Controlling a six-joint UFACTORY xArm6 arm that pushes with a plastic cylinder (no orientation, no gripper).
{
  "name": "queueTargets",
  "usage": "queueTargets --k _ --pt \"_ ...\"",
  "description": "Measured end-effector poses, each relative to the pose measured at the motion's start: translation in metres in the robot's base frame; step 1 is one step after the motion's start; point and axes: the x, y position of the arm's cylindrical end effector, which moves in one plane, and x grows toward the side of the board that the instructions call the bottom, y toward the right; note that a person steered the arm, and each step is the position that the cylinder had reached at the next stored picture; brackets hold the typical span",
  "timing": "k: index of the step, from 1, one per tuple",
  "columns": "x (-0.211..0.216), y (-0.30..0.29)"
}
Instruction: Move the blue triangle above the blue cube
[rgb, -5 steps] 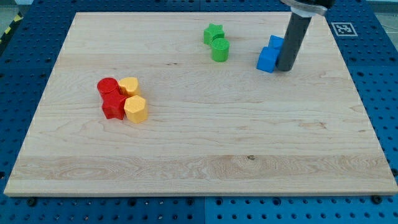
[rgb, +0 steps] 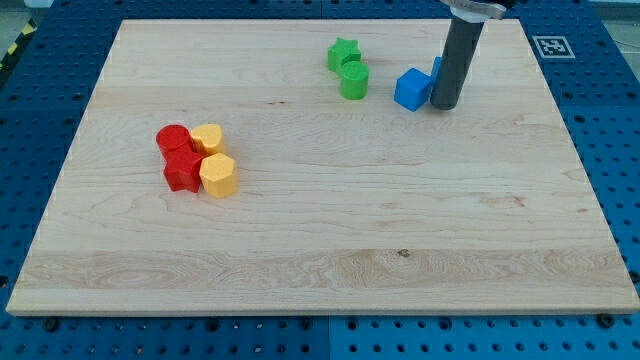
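The blue cube (rgb: 411, 89) sits near the view's top right on the wooden board (rgb: 330, 230). My tip (rgb: 443, 104) touches the cube's right side. The blue triangle (rgb: 436, 68) is just above and to the right of the cube. It is mostly hidden behind my dark rod, and only a thin blue sliver shows at the rod's left edge.
A green star (rgb: 343, 53) and a green cylinder (rgb: 353, 80) stand just left of the blue cube. On the view's left is a cluster of a red cylinder (rgb: 173, 140), a red block (rgb: 182, 171), and two yellow blocks (rgb: 207, 138) (rgb: 217, 175).
My tip has moved left and slightly up, pushing the blue cube left toward the green cylinder. The blue triangle is now mostly hidden behind the rod.
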Motion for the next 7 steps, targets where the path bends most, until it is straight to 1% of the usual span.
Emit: queueTargets --k 5,7 --pt "-0.033 -0.031" --pt "-0.033 -0.031"
